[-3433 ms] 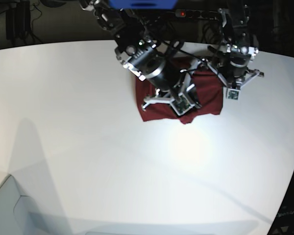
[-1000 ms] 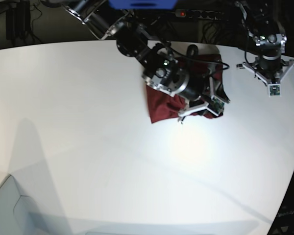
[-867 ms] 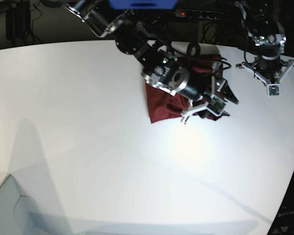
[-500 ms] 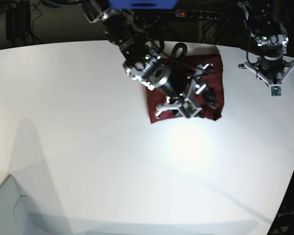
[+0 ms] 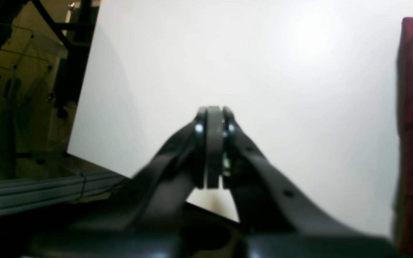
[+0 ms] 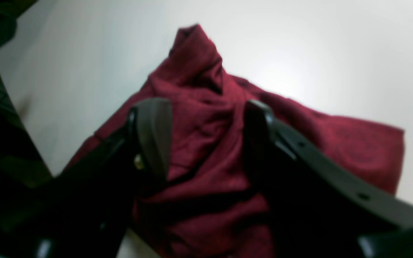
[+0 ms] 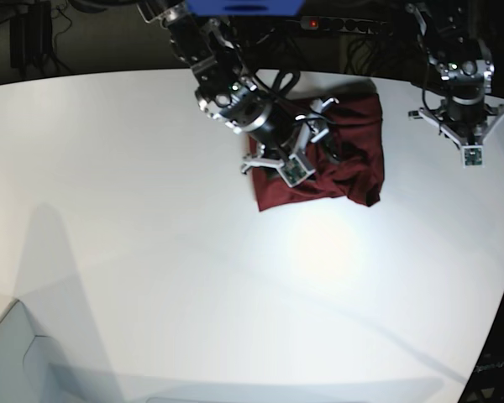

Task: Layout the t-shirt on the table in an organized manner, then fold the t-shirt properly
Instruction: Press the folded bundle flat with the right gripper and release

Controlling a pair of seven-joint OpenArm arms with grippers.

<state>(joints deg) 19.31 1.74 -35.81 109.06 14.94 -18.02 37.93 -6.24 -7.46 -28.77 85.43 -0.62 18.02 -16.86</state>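
— Where is the t-shirt (image 7: 344, 159)?

— Bunched in a rumpled heap on the far part of the white worktop (image 7: 151, 235), near its far edge.

— And your hands?

— My right hand (image 6: 206, 143) hangs over the heap, fingers (image 6: 152, 132) spread apart with cloth showing between them, clamping nothing. My left hand (image 5: 212, 147) is pressed closed and empty, off to the right, apart from the shirt.

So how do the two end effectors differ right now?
The left end effector is shut with nothing between its jaws; the right end effector stands open. The left one hangs over bare table, beside the t-shirt; the right one is over the bunched t-shirt, with cloth showing between its jaws. Both have the same black fingers.
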